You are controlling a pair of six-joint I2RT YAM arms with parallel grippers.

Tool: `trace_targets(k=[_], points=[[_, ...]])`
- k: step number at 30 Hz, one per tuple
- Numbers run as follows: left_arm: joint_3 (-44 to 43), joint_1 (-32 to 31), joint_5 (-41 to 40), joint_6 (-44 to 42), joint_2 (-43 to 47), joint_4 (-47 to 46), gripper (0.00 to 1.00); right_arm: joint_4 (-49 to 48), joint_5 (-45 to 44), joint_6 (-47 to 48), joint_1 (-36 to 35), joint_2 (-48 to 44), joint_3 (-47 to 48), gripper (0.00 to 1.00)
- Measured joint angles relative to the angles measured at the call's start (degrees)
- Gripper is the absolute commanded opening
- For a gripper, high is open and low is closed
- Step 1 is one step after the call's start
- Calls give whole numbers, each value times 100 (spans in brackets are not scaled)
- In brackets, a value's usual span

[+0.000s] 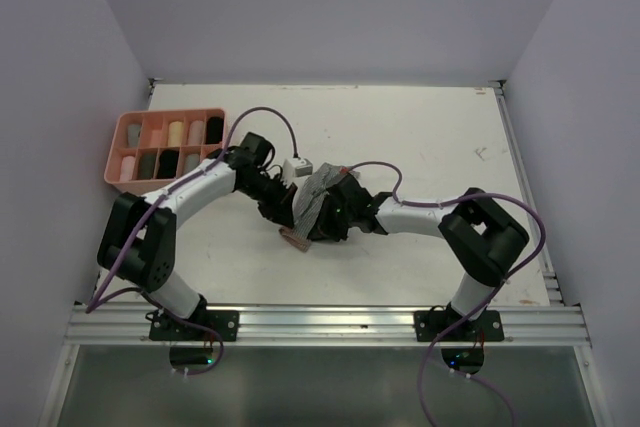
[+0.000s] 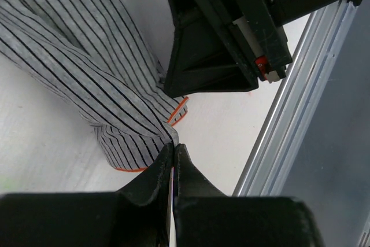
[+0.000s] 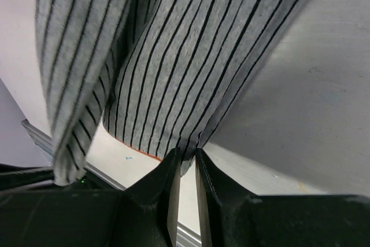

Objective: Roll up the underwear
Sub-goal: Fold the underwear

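The table point(image 1: 430, 147) is the biggest thing in front of me, and the pink tray point(image 1: 170, 114) sits toward its far left corner. Its compartments already hold rolled garments point(image 1: 176, 133) in beige and dark shades.

Both my arms reach inward and meet to the right of the tray, a little nearer my bases than it is. The striped underwear point(image 1: 318, 190) hangs there between them, well apart from the tray. It is bunched and draped, not flat and not rolled. I can't tell how much of it touches the table.

My right gripper point(image 3: 186, 157) is partly open around one edge of the grey striped cloth, with the fabric fanning out from between the jaws. My left gripper point(image 2: 173, 154) has its jaws pressed together on a gathered corner near the orange trim point(image 2: 179, 111).

I judge this to be the set-up before rolling, with the piece held only by my left gripper and needing to be spread. The next move calls for closing my right gripper on the cloth. Then I lower the cloth flat on the table beside the tray without letting either pinch slip. Only after that can a roll start from one edge.
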State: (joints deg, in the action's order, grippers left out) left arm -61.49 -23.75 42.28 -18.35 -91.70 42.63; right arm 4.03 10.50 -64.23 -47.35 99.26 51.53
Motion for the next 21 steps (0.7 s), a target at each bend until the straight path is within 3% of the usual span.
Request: trace_targets(k=[15,21], points=[[232,-603,-103,616,-564,-640,0,-175,107,-7,0,-28,-26,22],[267,-603,-120,686,-870,-756,0,210,-50,39,0,-872,-317,20]])
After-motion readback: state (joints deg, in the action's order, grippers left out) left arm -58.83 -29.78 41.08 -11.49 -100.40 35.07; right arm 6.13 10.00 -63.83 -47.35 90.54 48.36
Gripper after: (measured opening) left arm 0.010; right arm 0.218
